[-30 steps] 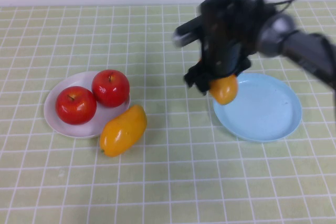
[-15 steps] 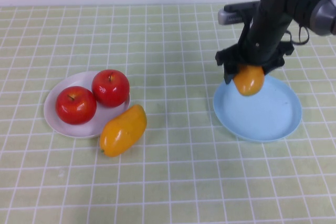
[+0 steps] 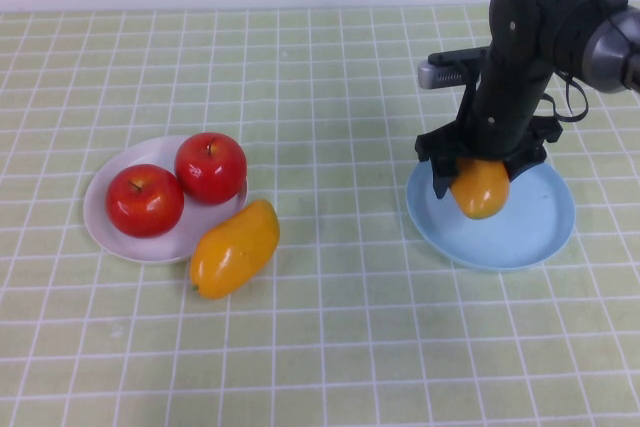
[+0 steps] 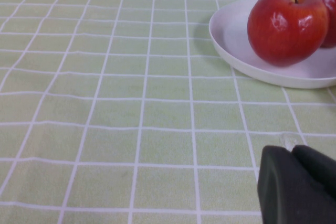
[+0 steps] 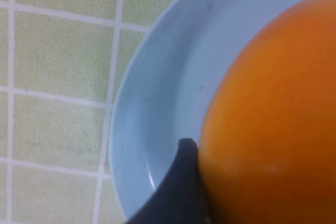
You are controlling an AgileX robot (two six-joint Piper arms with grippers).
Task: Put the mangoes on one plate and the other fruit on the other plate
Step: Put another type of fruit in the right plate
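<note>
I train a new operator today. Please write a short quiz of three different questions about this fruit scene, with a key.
1. True or false: both apples lie on the white plate.
2. Which claw holds a mango? A) left B) right
3. Fill in: the other mango lies on the ____, beside the white plate.

Key:
1. True.
2. B. The right claw grips it over the blue plate. The left claw is shut, near the white plate.
3. Table.
</note>
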